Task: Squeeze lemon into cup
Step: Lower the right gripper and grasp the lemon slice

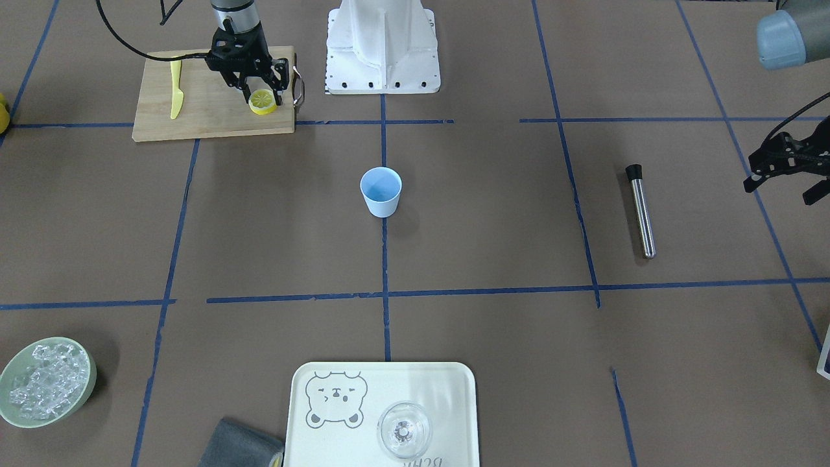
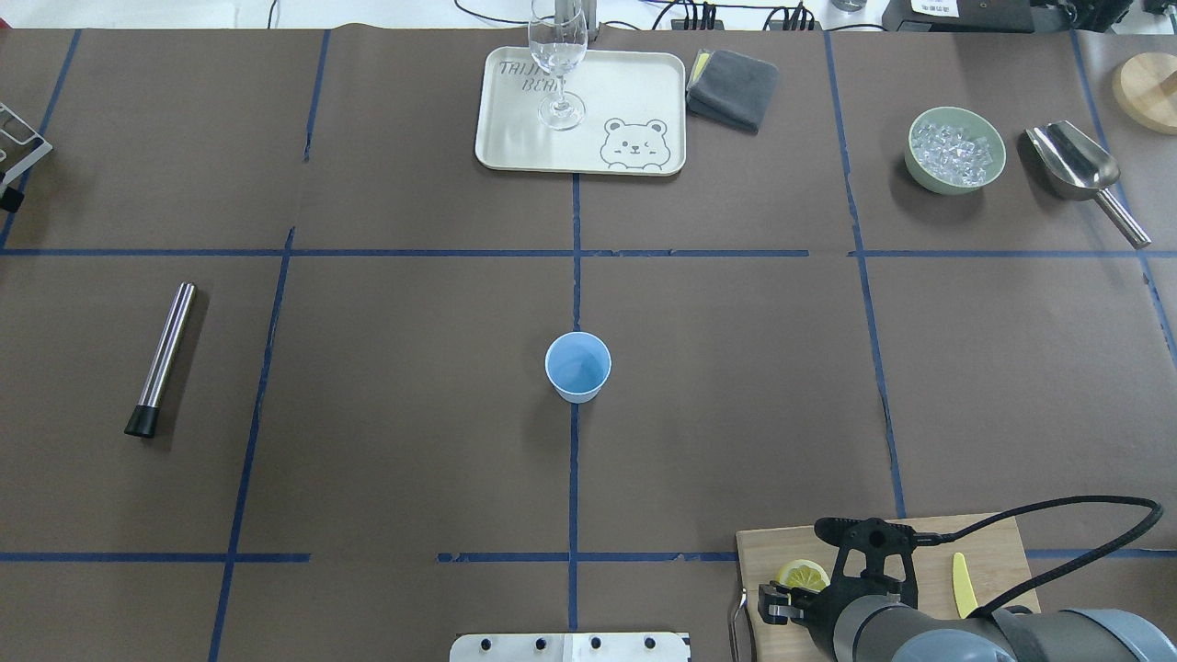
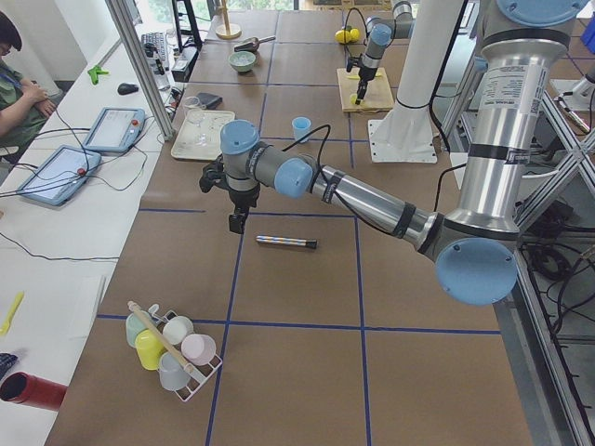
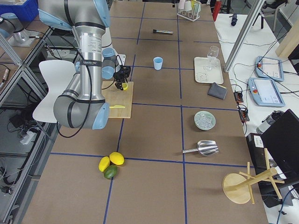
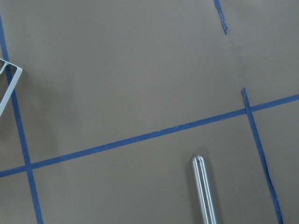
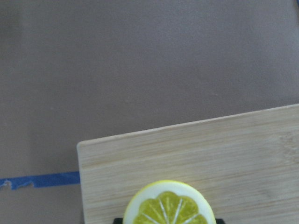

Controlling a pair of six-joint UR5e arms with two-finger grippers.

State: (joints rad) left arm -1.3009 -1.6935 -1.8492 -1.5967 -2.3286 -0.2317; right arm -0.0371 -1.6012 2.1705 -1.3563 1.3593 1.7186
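Observation:
The lemon slice (image 1: 262, 102) is at the right end of the wooden cutting board (image 1: 207, 120), between the fingers of my right gripper (image 1: 264, 97). The gripper is closing on its edges. The slice fills the bottom of the right wrist view (image 6: 169, 205) and also shows in the overhead view (image 2: 802, 576). No second slice is in view. The light-blue cup (image 1: 380, 191) stands upright and empty at the table's middle (image 2: 577, 367), well away from the board. My left gripper (image 1: 778, 194) hovers open and empty at the table's left side, near the steel tube.
A yellow knife (image 1: 176, 91) lies on the board. A steel tube with a black cap (image 1: 642, 217) lies near the left gripper. A tray (image 1: 324, 441) carries a clear glass (image 1: 404, 430). A green bowl of ice (image 1: 45, 381), a scoop (image 2: 1076, 165) and a grey cloth (image 2: 731, 87) sit along the far edge.

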